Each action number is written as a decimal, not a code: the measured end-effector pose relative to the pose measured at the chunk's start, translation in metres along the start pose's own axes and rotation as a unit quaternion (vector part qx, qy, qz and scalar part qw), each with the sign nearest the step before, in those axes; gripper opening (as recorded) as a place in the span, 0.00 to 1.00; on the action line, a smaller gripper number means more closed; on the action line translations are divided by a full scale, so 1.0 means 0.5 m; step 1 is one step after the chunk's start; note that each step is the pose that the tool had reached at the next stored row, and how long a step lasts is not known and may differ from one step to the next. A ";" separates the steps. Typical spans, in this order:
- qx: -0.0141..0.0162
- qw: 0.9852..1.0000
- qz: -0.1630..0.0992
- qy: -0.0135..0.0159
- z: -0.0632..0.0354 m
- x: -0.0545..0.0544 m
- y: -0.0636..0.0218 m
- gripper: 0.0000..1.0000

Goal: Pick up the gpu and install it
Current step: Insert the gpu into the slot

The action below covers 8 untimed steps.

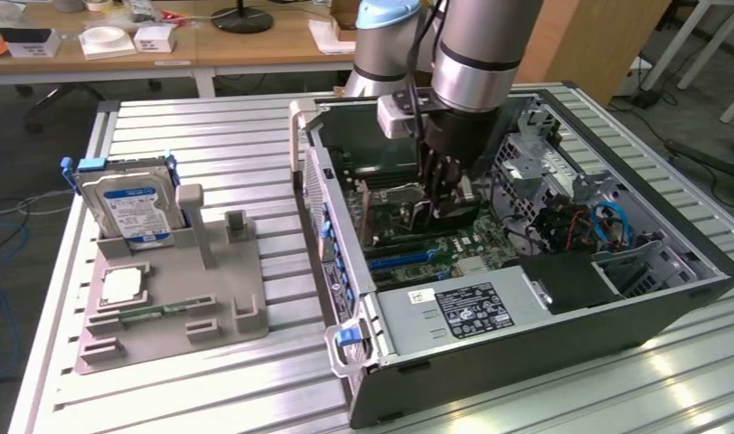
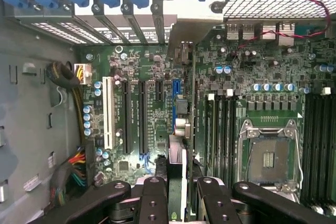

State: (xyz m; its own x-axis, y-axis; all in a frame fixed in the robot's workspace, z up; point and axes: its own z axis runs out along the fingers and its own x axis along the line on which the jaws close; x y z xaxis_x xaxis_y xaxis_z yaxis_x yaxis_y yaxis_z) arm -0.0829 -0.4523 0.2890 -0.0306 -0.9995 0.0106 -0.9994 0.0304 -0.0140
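Observation:
My gripper (image 1: 446, 201) is down inside the open computer case (image 1: 656, 298), over the motherboard (image 1: 428, 249). It is shut on the gpu (image 2: 177, 153), a thin dark card seen edge-on between the black fingers (image 2: 154, 198). The card stands upright, just above the motherboard's expansion slots (image 2: 142, 114) and in line with a blue slot (image 2: 176, 85). Its silver bracket (image 2: 191, 22) points toward the case's rear slot openings. In the exterior view the gpu (image 1: 461, 215) is a dark shape under the fingers. I cannot tell whether its edge touches the slot.
An empty CPU socket (image 2: 270, 156) and memory slots (image 2: 220, 129) lie beside the card. A power supply (image 1: 464, 309) and cables (image 1: 608, 226) sit in the case. At the exterior view's left, a grey holder (image 1: 174, 307) carries a hard drive (image 1: 128, 206), a processor chip (image 1: 121, 286) and a memory stick (image 1: 162, 312).

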 end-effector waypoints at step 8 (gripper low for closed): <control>0.000 1.000 0.000 0.000 0.014 0.003 0.006 0.27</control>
State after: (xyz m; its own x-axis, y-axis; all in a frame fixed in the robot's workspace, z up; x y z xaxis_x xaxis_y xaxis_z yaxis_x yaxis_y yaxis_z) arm -0.0860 -0.4538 0.2818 -0.0305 -0.9995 0.0105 -0.9994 0.0304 -0.0141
